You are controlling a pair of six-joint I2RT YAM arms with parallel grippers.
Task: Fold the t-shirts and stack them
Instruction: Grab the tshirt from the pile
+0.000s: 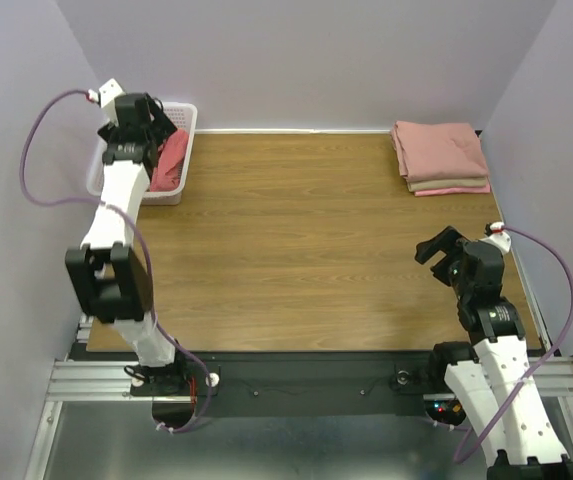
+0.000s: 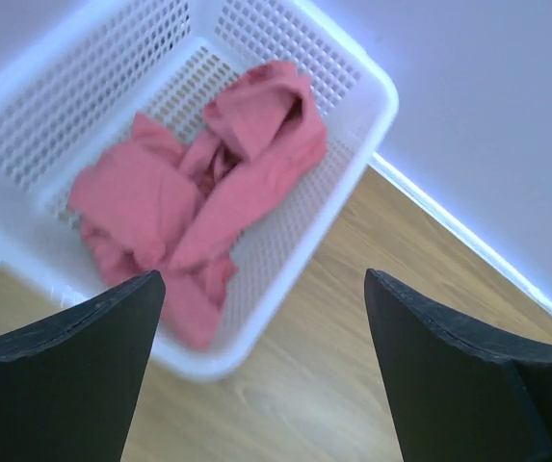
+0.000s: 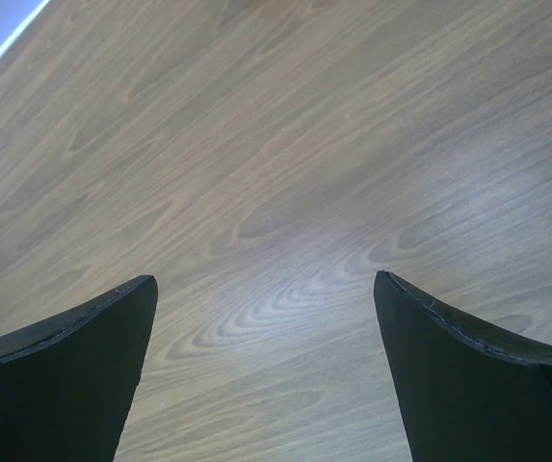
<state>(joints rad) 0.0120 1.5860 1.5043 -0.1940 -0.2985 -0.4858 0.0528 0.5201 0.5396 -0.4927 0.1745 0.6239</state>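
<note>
A crumpled coral-red t-shirt (image 1: 171, 163) lies in the white lattice basket (image 1: 188, 112) at the far left; it fills the basket's middle in the left wrist view (image 2: 208, 183). My left gripper (image 1: 162, 128) hovers above the basket's near-right side, open and empty, its fingers (image 2: 83, 356) wide apart. A stack of folded t-shirts (image 1: 440, 155), salmon-pink on top with beige under it, lies at the far right corner. My right gripper (image 1: 438, 246) is open and empty above bare wood near the right edge, well short of the stack.
The wooden table (image 1: 296, 240) spans the workspace, with purple-grey walls close on three sides. The basket (image 2: 285, 289) sits by the back wall in the left corner. Purple cables loop off both arms.
</note>
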